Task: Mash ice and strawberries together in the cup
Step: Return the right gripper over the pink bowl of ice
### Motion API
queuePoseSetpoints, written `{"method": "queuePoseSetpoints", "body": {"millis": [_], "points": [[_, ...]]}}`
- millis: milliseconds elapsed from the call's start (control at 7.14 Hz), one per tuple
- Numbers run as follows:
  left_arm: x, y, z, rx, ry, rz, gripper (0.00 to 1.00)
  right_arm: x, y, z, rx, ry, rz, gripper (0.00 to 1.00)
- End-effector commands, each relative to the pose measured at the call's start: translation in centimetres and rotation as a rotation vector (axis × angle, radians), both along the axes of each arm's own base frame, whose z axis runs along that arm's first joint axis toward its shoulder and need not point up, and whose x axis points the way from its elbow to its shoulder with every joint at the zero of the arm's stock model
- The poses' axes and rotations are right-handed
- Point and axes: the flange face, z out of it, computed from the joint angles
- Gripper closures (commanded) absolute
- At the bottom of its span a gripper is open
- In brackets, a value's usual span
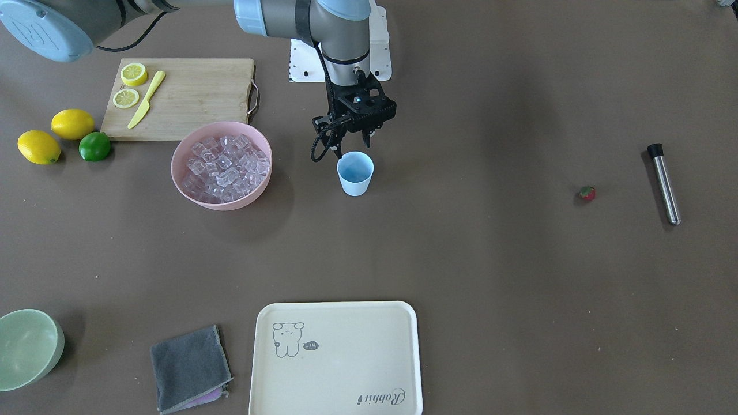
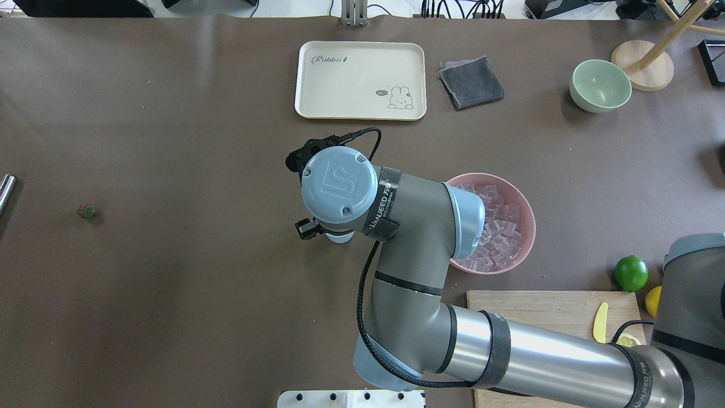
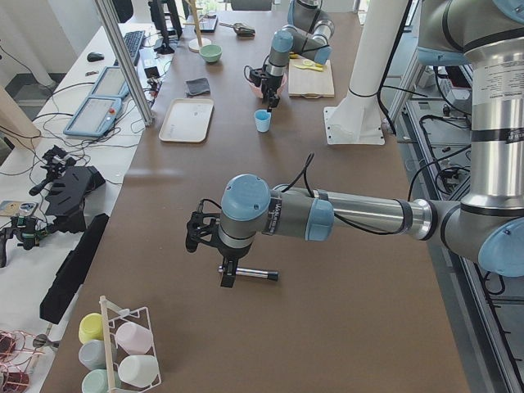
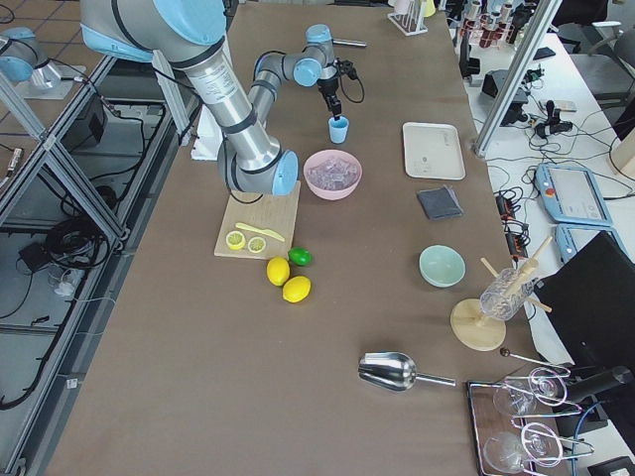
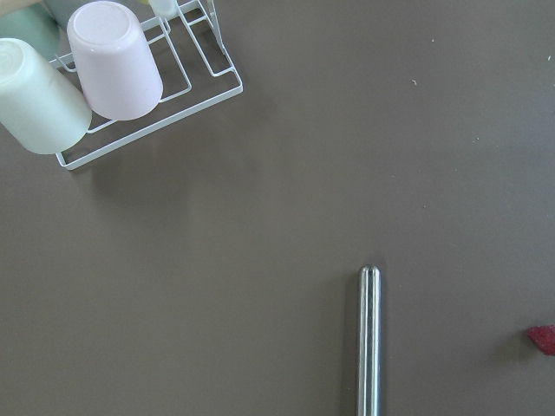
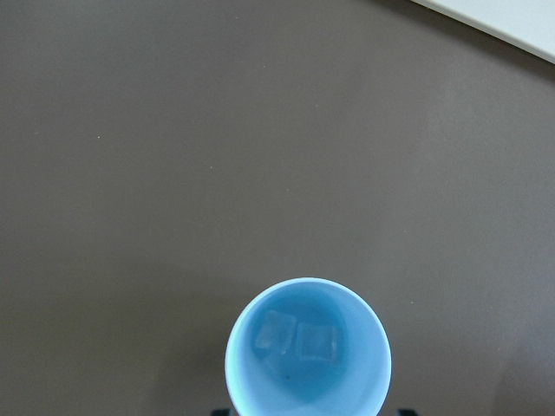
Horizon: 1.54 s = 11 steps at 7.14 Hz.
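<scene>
I see the right arm (image 1: 340, 52) pointing straight down, right fingers (image 1: 367, 136) spread apart just over the cup (image 1: 355, 173), which holds two ice cubes (image 6: 299, 340). The strawberry (image 1: 587, 193) lies at its 3 o'clock, well apart. For the left fingers (image 3: 227, 277) I cannot tell.

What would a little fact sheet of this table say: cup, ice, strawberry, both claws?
Cup: small light-blue plastic tumbler, upright, two clear ice cubes inside
Ice supply: round pink bowl full of cubes, beside the cup
Strawberry: tiny red fruit, lying on the table, far from cup
Right claw: open, above the cup
Left claw: hovering by the steel rod; open or shut unclear
</scene>
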Motion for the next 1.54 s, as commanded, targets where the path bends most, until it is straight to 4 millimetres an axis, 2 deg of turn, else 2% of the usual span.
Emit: {"method": "queuePoseSetpoints", "body": {"millis": [0, 140, 280, 420, 560, 701, 981, 1261, 1401], "points": [[0.1, 0.1, 0.1, -0.003, 0.001, 0.001, 0.01, 2.7, -0.6, 1.3, 0.0, -0.002, 0.007, 0.0], [0.0, 0.2, 0.1, -0.003, 0.001, -0.001, 0.01, 5.6, 0.3, 4.8, 0.002, 0.003, 0.011, 0.0], [0.0, 0.3, 0.0, -0.001, 0.001, -0.001, 0.01, 8.9, -0.1, 6.7, 0.007, 0.004, 0.02, 0.0], [0.0, 0.3, -0.1, 0.001, 0.002, 0.0, 0.01, 11.2, -1.7, 8.1, 0.013, 0.02, 0.01, 0.0], [0.1, 0.2, 0.1, -0.002, 0.002, 0.001, 0.01, 12.8, -2.3, 10.9, 0.014, 0.056, 0.001, 0.0], [0.1, 0.1, 0.2, -0.004, 0.003, 0.001, 0.01, 13.7, -2.4, 14.0, -0.008, 0.098, 0.007, 0.0], [0.0, 0.0, 0.2, -0.004, 0.003, 0.001, 0.01, 15.0, -3.3, 15.9, -0.018, 0.128, 0.015, 0.01], [0.0, 0.0, 0.3, -0.005, 0.003, 0.001, 0.01, 16.7, -2.9, 17.5, -0.02, 0.148, 0.014, 0.01], [0.0, -0.1, 0.7, -0.013, 0.002, 0.001, 0.01, 16.9, -2.6, 18.7, -0.033, 0.168, 0.011, 0.01]]}}
